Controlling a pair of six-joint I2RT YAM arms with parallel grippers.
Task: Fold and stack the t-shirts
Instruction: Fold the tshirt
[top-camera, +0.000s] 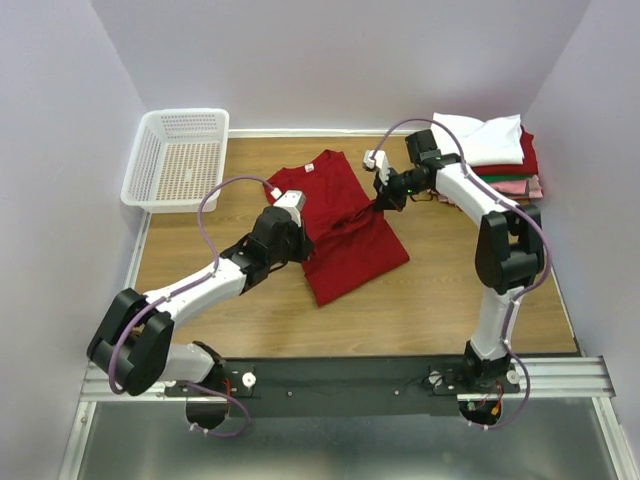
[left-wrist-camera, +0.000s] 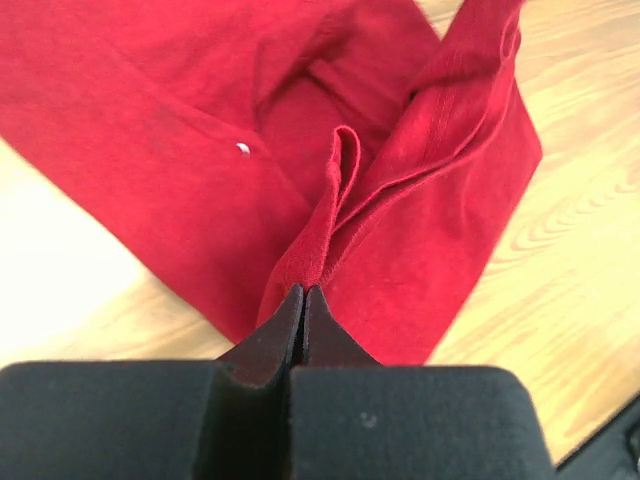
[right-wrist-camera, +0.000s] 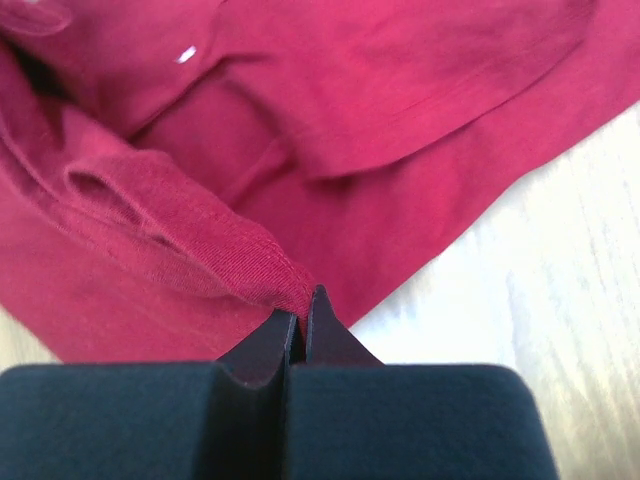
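A large dark red t-shirt (top-camera: 345, 235) lies partly folded in the middle of the table, collar toward the back. My left gripper (top-camera: 306, 240) is at its left side, shut on a pinched ridge of the shirt's cloth (left-wrist-camera: 322, 215); the tips (left-wrist-camera: 303, 292) meet on the fabric. My right gripper (top-camera: 380, 205) is at the shirt's right side, shut on a hemmed edge (right-wrist-camera: 215, 245), tips (right-wrist-camera: 303, 316) closed on it. Folded t-shirts are stacked at the back right: white on top (top-camera: 485, 135), dark red (top-camera: 529, 152), green (top-camera: 505, 173) and pink (top-camera: 522, 187) beneath.
A white plastic mesh basket (top-camera: 147, 165) stands at the back left. Bare wooden table (top-camera: 450, 290) shows in front of and beside the shirt. Purple walls close in the sides and back. A metal rail (top-camera: 560, 375) carries both arm bases at the near edge.
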